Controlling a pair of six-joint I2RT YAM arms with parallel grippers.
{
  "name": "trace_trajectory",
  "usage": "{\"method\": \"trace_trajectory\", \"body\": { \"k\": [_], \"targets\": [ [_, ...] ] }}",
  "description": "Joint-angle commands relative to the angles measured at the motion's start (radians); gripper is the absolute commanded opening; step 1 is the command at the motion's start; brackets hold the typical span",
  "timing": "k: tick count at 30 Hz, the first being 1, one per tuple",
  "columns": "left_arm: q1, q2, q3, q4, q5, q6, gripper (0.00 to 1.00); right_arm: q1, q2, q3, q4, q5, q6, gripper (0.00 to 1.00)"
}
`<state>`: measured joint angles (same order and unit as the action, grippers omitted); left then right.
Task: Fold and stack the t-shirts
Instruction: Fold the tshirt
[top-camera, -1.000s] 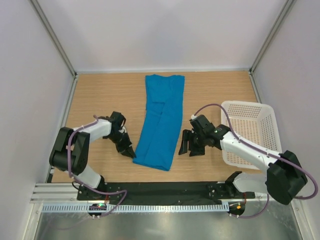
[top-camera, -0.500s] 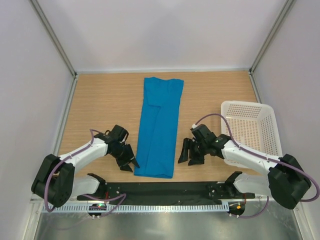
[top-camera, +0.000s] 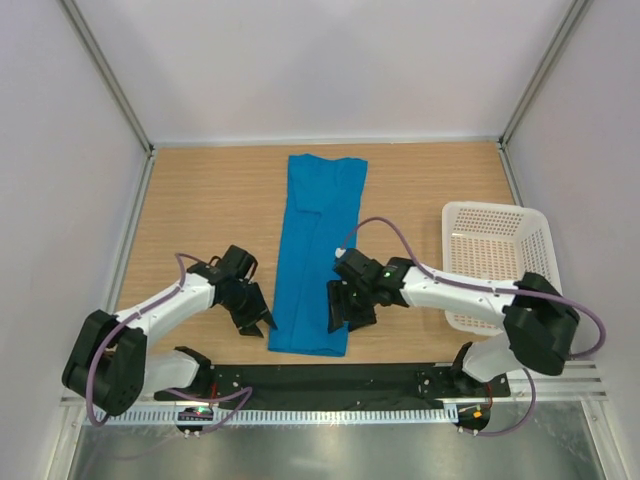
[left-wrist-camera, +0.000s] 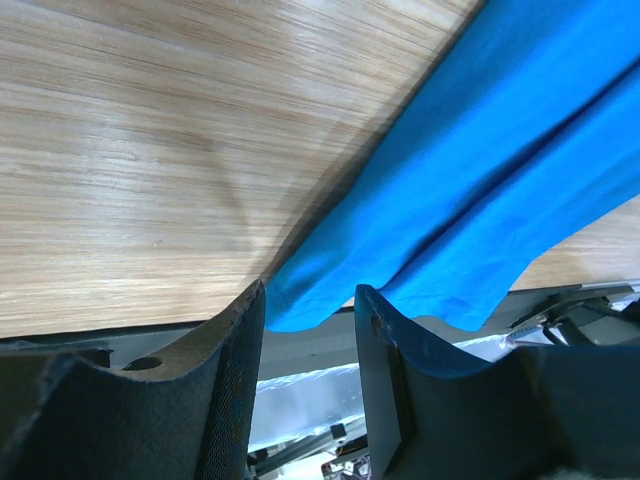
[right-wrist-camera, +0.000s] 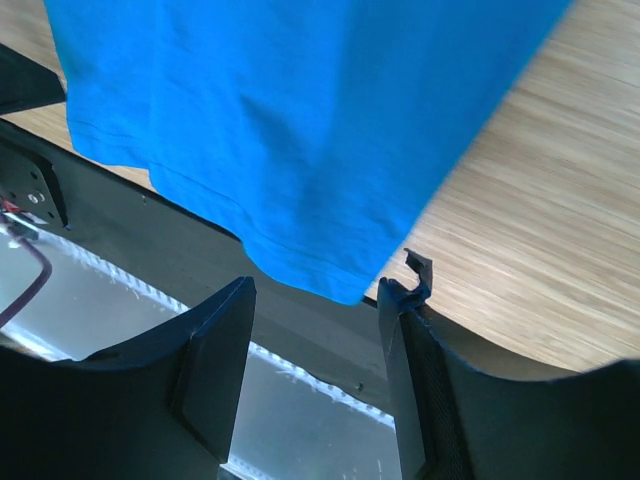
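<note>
Right gripper (top-camera: 341, 308) has slid left onto the near right corner of the blue t-shirt (top-camera: 318, 250), jaws spread; left gripper (top-camera: 262, 322), also spread, sits at its near left corner

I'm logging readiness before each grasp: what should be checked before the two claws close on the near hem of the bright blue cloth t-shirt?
1. Left claw open: ok, there is a gap between its fingers.
2. Right claw open: ok, there is a gap here too.
3. Bright blue soft-cloth t-shirt lying as one flat, long strip: ok.
4. Each claw at its own near hem corner: ok, each wrist view shows a corner between the fingers.
5. Fingers low enough to catch the cloth: cannot tell.
6. White plastic lattice basket apart from the t-shirt: ok, it stands off to the right.
</note>
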<state>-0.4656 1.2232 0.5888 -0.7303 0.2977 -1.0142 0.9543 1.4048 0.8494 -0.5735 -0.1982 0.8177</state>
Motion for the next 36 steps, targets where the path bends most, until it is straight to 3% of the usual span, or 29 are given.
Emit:
{"method": "trace_trajectory", "body": {
  "k": [1,6,26,34,36],
  "targets": [
    [-0.004,0.031,0.02,0.005,0.004,0.02,0.42,0.073,0.092,0.137,-0.107,0.095,-0.006,0.6],
    [-0.005,0.067,0.019,0.012,0.014,0.046,0.42,0.198,0.169,0.202,-0.201,0.242,0.067,0.61],
    [-0.007,0.104,-0.014,0.009,0.063,0.097,0.4,0.201,0.2,0.099,-0.098,0.224,0.135,0.53],
    [-0.008,0.096,-0.027,0.022,0.086,0.103,0.38,0.201,0.186,0.034,-0.026,0.178,0.17,0.42],
    [-0.007,0.105,-0.029,0.029,0.087,0.101,0.33,0.201,0.181,0.027,-0.026,0.186,0.176,0.39]
  ]
}}
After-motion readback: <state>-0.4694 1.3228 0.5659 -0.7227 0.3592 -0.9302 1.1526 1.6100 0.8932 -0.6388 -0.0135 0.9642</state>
